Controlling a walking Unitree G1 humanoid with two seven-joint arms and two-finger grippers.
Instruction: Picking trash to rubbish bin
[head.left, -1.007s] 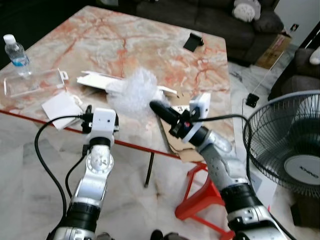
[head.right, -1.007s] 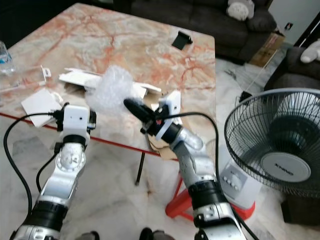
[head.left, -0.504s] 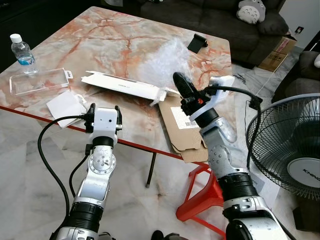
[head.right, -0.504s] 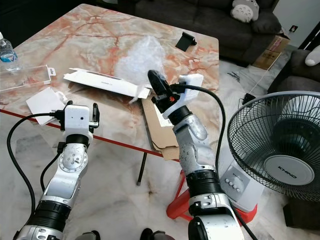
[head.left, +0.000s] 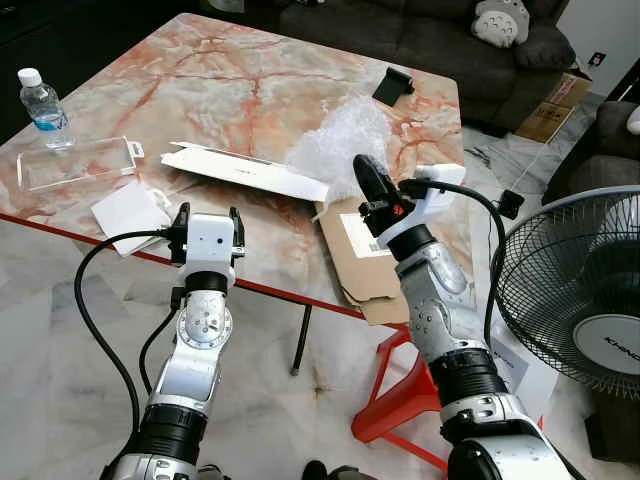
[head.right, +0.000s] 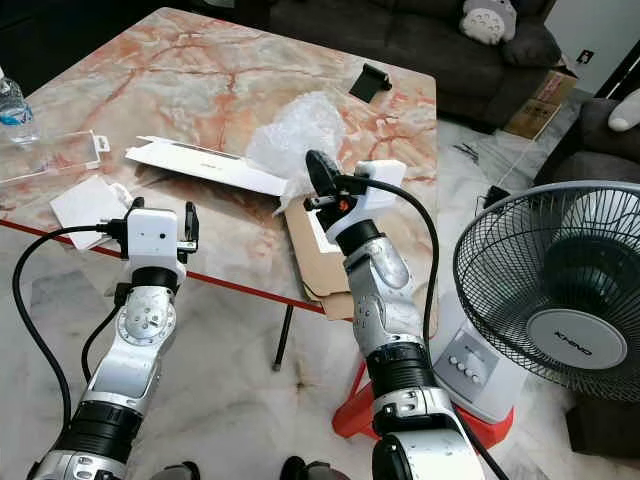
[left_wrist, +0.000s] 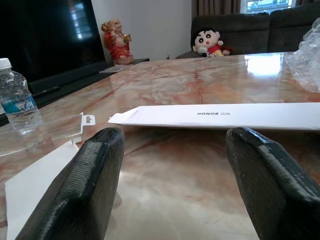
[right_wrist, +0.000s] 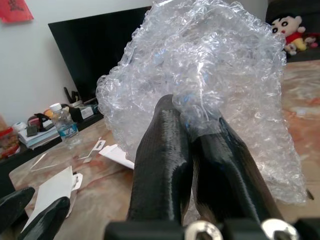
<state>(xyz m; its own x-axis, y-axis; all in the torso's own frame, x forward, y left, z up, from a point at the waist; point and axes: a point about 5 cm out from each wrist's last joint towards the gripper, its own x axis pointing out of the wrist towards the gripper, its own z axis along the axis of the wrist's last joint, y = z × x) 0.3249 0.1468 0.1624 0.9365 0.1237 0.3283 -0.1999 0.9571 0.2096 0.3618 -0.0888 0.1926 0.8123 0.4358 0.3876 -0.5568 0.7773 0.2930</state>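
Bubble wrap (head.left: 335, 150) pinched in raised right claw (head.left: 367, 180) above table (head.left: 230, 85); left claw (head.left: 207, 216) gapes empty.

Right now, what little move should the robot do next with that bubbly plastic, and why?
Probably lift it clear of the table and turn to look for a bin. The right claw is already pinched shut on the bubble wrap, and I can't spot a bin here.

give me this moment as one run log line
right gripper: shut on bubble wrap, held above marble table | left gripper: open, low at table's near edge, facing white box
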